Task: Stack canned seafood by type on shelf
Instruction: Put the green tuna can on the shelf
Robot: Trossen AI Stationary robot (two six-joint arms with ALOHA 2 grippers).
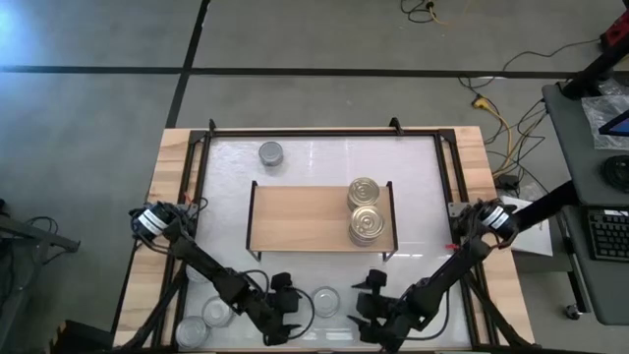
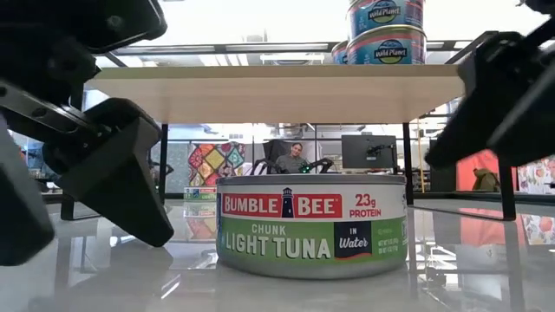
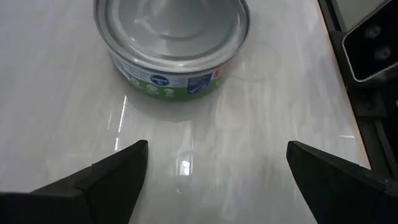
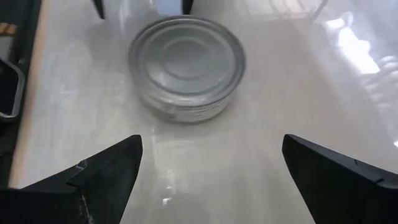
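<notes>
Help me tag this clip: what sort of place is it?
Probably a robotics lab or workshop: a framed test table on bare concrete, loose cables across the floor, and a desk with a monitor behind.

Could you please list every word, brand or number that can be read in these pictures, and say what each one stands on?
"BUMBLE BEE", "CHUNK LIGHT TUNA", "IN Water", "23g PROTEIN": on the side label of the silver-topped can standing on the white tabletop between the two open grippers.
"Wild Planet": on the labels of the two cans stacked on the shelf.
Small print at that label's right edge, and the label of the can in the left wrist view: too blurred to read.
</notes>
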